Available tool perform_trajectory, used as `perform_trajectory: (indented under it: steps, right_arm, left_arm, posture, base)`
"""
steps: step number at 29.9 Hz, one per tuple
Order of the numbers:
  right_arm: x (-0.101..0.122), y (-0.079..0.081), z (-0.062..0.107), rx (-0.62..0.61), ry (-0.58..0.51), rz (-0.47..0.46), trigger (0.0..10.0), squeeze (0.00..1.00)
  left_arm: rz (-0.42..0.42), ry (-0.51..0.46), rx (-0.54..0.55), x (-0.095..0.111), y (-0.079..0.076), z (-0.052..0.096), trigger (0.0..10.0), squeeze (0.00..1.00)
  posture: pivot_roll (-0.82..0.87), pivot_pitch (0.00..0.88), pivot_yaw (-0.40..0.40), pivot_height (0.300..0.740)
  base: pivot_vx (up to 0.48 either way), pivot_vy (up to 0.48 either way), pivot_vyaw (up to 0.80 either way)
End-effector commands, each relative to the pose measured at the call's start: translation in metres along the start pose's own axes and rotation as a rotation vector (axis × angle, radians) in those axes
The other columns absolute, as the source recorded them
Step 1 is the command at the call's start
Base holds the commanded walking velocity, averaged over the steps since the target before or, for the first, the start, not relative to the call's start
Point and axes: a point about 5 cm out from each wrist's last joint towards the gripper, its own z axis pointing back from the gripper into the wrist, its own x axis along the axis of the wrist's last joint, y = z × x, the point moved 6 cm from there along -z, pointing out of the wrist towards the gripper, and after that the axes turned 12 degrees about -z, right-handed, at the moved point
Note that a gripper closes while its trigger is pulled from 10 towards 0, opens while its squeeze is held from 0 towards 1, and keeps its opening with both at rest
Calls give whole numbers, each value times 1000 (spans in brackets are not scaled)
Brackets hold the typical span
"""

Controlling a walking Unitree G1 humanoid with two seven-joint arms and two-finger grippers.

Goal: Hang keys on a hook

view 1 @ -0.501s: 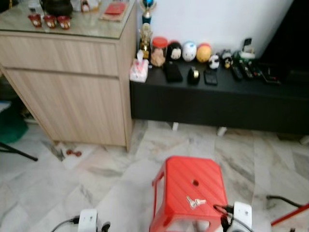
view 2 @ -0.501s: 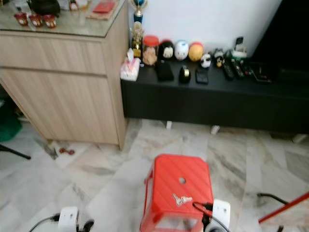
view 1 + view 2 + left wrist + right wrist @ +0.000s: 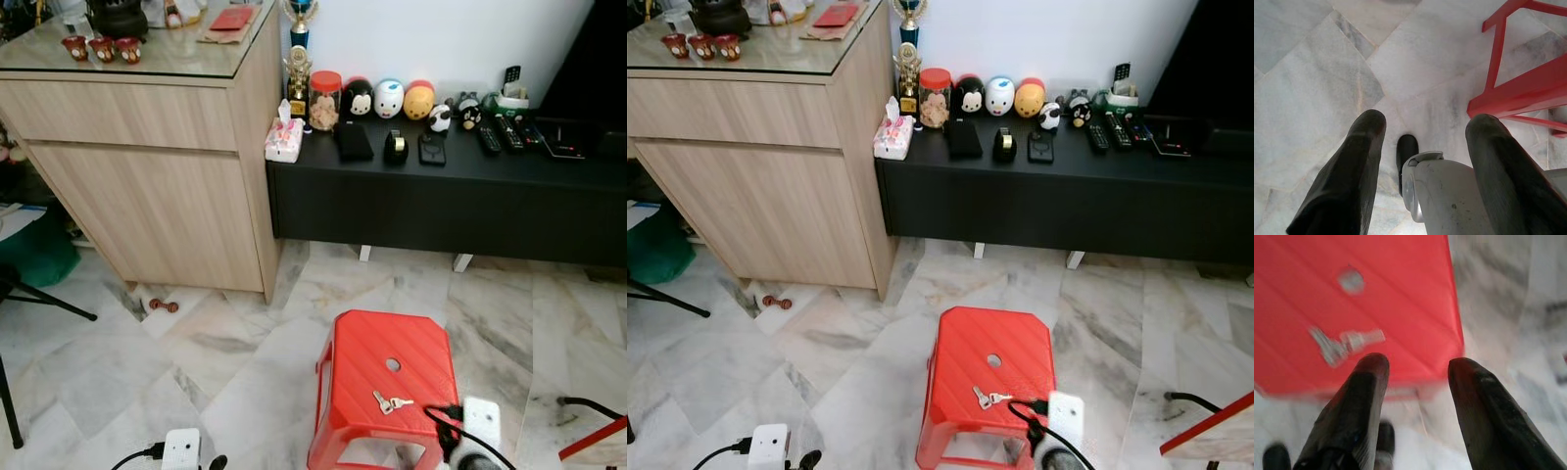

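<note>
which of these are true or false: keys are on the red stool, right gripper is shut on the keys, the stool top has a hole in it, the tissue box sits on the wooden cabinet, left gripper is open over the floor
1. The keys lie on the red stool. True.
2. The right gripper is shut on the keys. False: its fingers are apart and empty, near the stool's edge, and the keys lie loose on the seat.
3. The stool top has a hole in it. True.
4. The tissue box sits on the wooden cabinet. False: it sits on the low black console, beside the cabinet.
5. The left gripper is open over the marble floor. True.
</note>
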Motion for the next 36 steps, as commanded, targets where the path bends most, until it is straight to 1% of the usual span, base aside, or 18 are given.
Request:
perform_trajectory:
  steps: [1,3,5,7,8,10,11,12,15,16,20,25,28,31,34,36]
  right_arm:
    - [23,11,-3,56,-83,33,10000,0]
    - [46,33,-5,155,-164,74,10000,0]
    - [59,46,-4,204,-213,88,10000,0]
    - [71,53,-4,225,-259,107,10000,0]
    - [82,58,-2,235,-304,88,10000,0]
    - [92,61,0,239,-355,79,10000,0]
    - [104,65,6,252,-432,85,10000,0]
    - [108,67,9,262,-464,107,10000,0]
    - [107,71,13,282,-485,141,10000,0]
    - [108,73,18,297,-516,153,10000,0]
    - [109,71,21,288,-538,142,10000,0]
    - [97,73,16,282,-481,154,10000,0]
    - [98,80,17,304,-480,143,10000,0]
    - [99,82,18,305,-480,146,10000,0]
    - [99,79,15,283,-467,157,10000,0]
    - [100,79,15,281,-467,160,10000,0]
  left_arm:
    - [-5,31,-7,-10,-1,3,10000,0]
    - [-6,33,-6,-11,-1,3,10000,0]
    - [-7,33,-7,-11,-1,3,10000,0]
    - [-9,34,-8,-11,-2,3,10000,0]
    - [-10,34,-10,-12,-2,3,10000,0]
    - [-8,34,-10,-12,-3,4,10000,0]
    - [-10,37,-10,-13,-3,4,10000,0]
    - [-13,38,-11,-14,-3,4,10000,0]
    - [-16,39,-13,-14,-4,4,10000,0]
    - [-14,37,-13,-14,-3,4,10000,0]
    - [-15,36,-13,-14,-3,4,10000,0]
    - [-15,40,-22,-13,-6,4,10000,0]
    - [-11,40,-10,-13,-3,4,10000,0]
    - [-7,44,1,-14,1,4,10000,0]
    - [-9,43,0,-13,1,3,10000,0]
    - [-9,43,1,-13,1,3,10000,0]
  posture:
    - [163,72,-43,740]
    - [158,63,-45,740]
    - [160,58,-47,740]
    - [160,58,-47,740]
    - [162,53,-49,740]
    - [164,52,-49,740]
    - [164,49,-48,740]
    - [160,49,-48,740]
    - [162,48,-52,740]
    - [162,54,-52,740]
    - [153,64,-52,740]
    - [165,76,-51,740]
    - [161,78,-52,740]
    - [160,84,-51,740]
    - [162,90,-50,740]
    - [161,92,-50,731]
  base:
    - [0,0,0]
    - [0,0,0]
    - [0,0,0]
    - [0,0,0]
    - [0,0,0]
    - [0,0,0]
    - [0,0,0]
    - [0,0,0]
    - [0,0,0]
    - [0,0,0]
    - [0,0,0]
    - [0,0,0]
    - [0,0,0]
    - [0,0,0]
    - [0,0,0]
    - [0,0,0]
